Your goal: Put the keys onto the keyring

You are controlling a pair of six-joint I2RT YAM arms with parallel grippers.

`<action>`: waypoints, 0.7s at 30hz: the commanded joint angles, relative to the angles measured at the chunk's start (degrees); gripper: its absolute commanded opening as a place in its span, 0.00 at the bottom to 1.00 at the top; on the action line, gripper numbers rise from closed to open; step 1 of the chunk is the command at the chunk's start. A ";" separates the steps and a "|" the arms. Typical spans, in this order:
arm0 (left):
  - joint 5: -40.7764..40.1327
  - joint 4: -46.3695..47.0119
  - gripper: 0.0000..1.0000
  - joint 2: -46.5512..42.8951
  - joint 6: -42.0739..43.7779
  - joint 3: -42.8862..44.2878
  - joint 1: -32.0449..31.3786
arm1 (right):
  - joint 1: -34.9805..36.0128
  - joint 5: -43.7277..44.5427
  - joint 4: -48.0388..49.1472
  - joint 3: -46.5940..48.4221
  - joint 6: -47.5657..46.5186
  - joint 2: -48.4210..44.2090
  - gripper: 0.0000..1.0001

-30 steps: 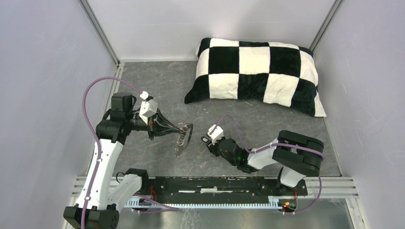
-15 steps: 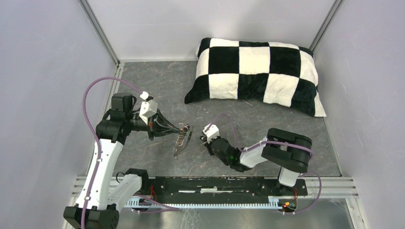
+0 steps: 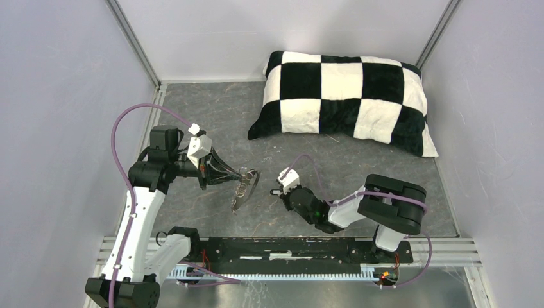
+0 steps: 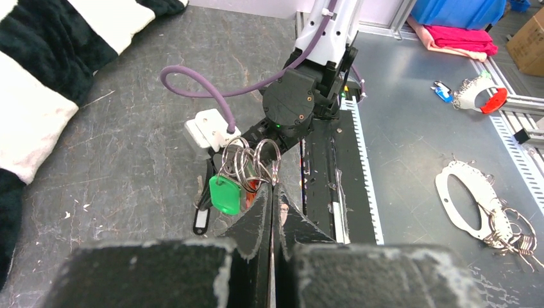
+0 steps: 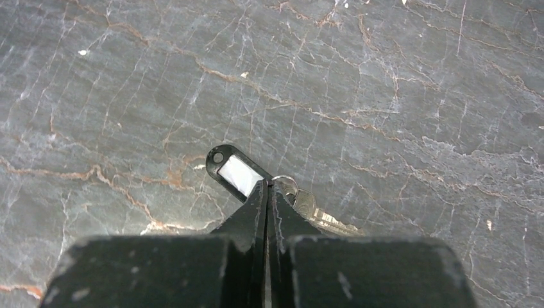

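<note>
The left gripper (image 4: 272, 196) has its jaws closed on the keyring (image 3: 240, 197) at its cluster of metal rings (image 4: 247, 160). The fob hangs edge-on from above, its slot unseen. The green tag (image 4: 224, 194) dangles from the rings, the red tag (image 4: 252, 186) is mostly hidden behind it, and their key blades cannot be made out. The right gripper (image 5: 266, 187) has its jaws closed where the black tag (image 5: 232, 172) meets its key (image 5: 309, 206), low over the surface (image 5: 398, 96). Since half a second ago it has shifted slightly right, away from the keyring.

Green-tagged key (image 4: 224, 194) and red-tagged key (image 4: 253, 186) hanging on raised keyring (image 3: 243, 192), black-tagged key (image 5: 236, 174) flat on table (image 5: 128, 77)
</note>
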 commanded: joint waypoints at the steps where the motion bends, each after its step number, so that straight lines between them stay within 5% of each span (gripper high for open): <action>1: 2.08 -0.09 0.02 -0.14 1.84 2.10 0.23 | -0.42 -2.64 2.44 -2.12 -3.06 -3.68 0.00; 16: 1.32 -5.88 0.02 -0.75 10.85 -0.67 0.15 | -5.12 -31.68 1.18 -9.88 -9.09 -23.99 0.00; 21: 0.60 -7.57 0.02 -0.84 13.93 -1.69 0.08 | -5.96 -29.27 -6.17 -10.21 -12.10 -29.68 0.02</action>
